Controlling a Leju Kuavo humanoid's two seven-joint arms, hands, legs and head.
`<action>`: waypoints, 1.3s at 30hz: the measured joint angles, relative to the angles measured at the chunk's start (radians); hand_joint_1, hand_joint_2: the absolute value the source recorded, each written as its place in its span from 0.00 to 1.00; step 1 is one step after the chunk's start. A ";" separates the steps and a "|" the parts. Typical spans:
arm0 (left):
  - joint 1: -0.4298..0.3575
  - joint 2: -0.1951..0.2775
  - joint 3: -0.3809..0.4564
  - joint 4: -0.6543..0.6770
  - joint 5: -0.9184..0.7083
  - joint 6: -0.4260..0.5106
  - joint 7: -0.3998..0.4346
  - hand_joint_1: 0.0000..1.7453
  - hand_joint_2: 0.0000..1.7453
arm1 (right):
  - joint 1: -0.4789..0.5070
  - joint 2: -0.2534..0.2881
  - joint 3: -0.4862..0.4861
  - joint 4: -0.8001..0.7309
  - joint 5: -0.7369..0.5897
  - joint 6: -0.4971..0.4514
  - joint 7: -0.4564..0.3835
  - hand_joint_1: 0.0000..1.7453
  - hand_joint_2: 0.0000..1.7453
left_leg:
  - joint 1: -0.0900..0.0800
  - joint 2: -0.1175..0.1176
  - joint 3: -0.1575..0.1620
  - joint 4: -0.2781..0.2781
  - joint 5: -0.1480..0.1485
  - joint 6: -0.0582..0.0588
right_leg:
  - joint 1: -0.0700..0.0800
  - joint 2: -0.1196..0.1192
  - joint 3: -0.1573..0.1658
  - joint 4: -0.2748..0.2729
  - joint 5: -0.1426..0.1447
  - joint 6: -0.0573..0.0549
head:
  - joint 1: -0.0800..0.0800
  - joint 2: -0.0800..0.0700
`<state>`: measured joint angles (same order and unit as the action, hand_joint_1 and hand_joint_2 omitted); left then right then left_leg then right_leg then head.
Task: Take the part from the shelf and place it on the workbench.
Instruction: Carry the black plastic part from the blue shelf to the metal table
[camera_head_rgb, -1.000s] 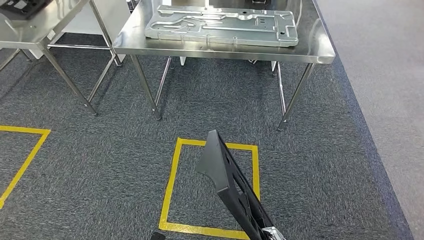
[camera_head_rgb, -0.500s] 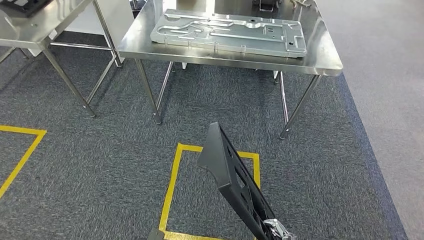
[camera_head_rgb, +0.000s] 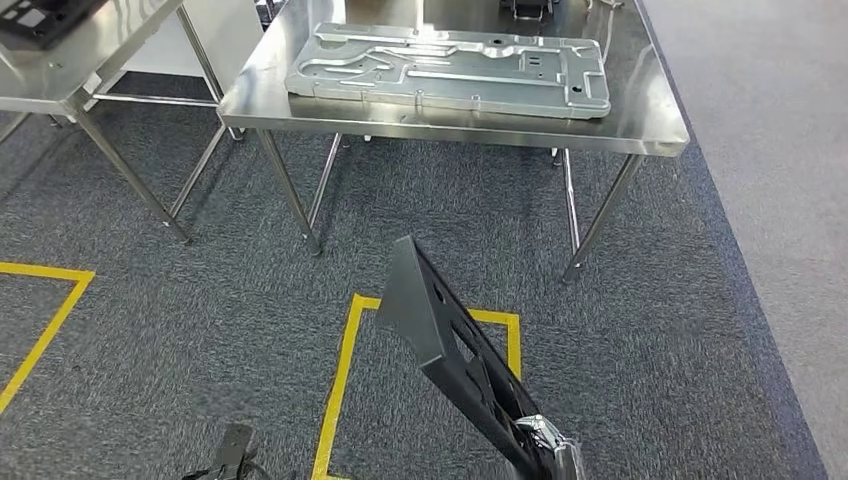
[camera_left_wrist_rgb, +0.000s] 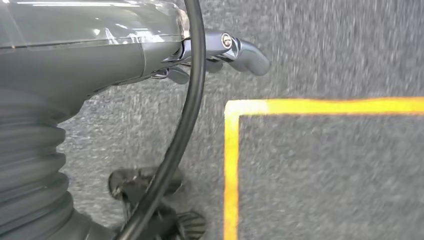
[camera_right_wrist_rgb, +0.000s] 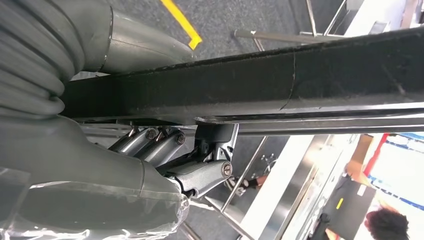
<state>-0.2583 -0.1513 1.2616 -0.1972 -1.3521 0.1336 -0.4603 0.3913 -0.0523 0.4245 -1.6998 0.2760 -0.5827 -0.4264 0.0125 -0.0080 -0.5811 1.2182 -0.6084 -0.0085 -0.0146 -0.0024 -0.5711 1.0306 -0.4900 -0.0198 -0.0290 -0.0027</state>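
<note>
A long black flat part with cut-outs rises at a slant from the bottom edge of the head view, its free end pointing toward the workbench. My right hand grips the part's lower end; in the right wrist view the fingers wrap under the part's black edge. The steel workbench stands ahead across grey carpet and carries a large silver stamped plate. My left hand hangs low at my side, holding nothing, its thumb stretched out over the carpet.
A second steel table at the far left bears a black item. A yellow tape square lies on the carpet under the part, another tape corner further left. Lighter floor runs along the right. A person stands far off.
The whole picture has shifted, so the camera moved. The part's free end now sits a little further left and higher. My left hand has come into the bottom of the head view.
</note>
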 joint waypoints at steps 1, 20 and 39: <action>0.001 0.018 0.003 -0.003 0.007 -0.012 -0.003 0.00 1.00 | -0.005 0.000 -0.012 0.008 -0.003 0.008 -0.004 1.00 1.00 | 0.000 0.000 -0.041 0.052 -0.022 -0.002 | 0.001 0.000 0.006 0.000 -0.006 -0.002 | 0.000 0.000; 0.058 0.111 0.014 -0.021 0.150 -0.005 -0.017 0.00 1.00 | -0.037 0.178 -0.627 0.128 0.177 0.394 -0.139 1.00 1.00 | -0.004 -0.003 0.042 -0.179 0.097 0.048 | -0.002 0.002 -0.086 0.164 -0.052 0.057 | 0.000 0.000; 0.066 0.127 0.012 -0.022 0.207 -0.045 0.066 0.00 1.00 | -0.165 0.228 -0.619 0.101 0.311 0.379 -0.035 1.00 1.00 | -0.014 0.006 -0.021 -0.173 0.136 0.022 | 0.014 0.004 0.020 -0.003 -0.013 0.006 | 0.000 0.000</action>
<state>-0.1920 -0.0245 1.2736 -0.2190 -1.1454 0.0889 -0.3947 0.2261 0.1756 -0.1946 -1.5984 0.5871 -0.2039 -0.4611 -0.0017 -0.0020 -0.6016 1.0456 -0.4722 0.0134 -0.0011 0.0014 -0.5516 1.0281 -0.5033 -0.0140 -0.0292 -0.0027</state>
